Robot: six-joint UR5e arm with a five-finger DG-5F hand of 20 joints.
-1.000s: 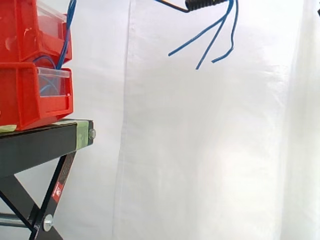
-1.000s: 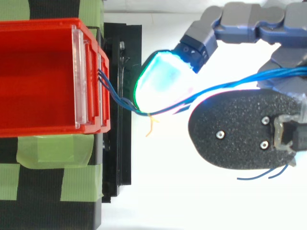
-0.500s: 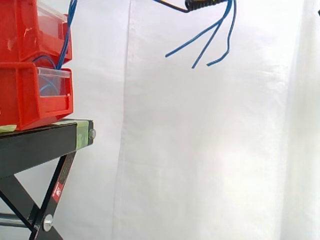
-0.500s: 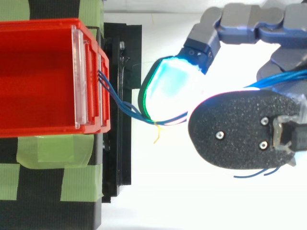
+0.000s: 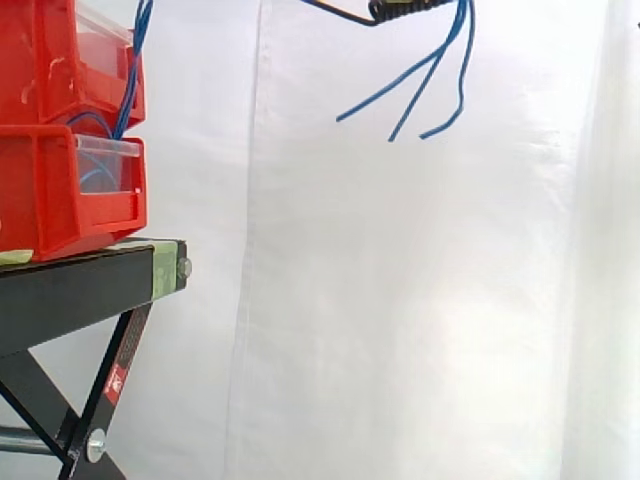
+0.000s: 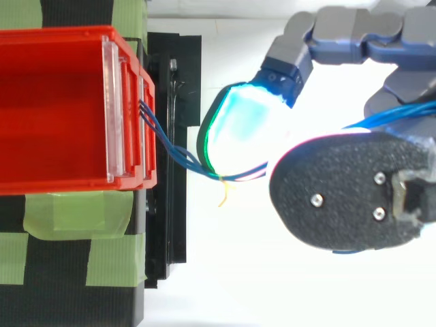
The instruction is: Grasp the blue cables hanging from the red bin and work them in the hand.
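Blue cables (image 6: 170,142): stretching rightward from red bin (image 6: 61,109) into robot hand (image 6: 340,197), fingers pinching them; loose ends dangling beyond.

Bright, even light — glare off the curtain (image 5: 400,300)

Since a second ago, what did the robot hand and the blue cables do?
The hand turned a little with the blue cables pinched in it, and its glowing fingertip shifted slightly. The stretch of cable between the bin and the hand sagged lower, and the loose ends swung a bit. The red bin and black stand stayed put.
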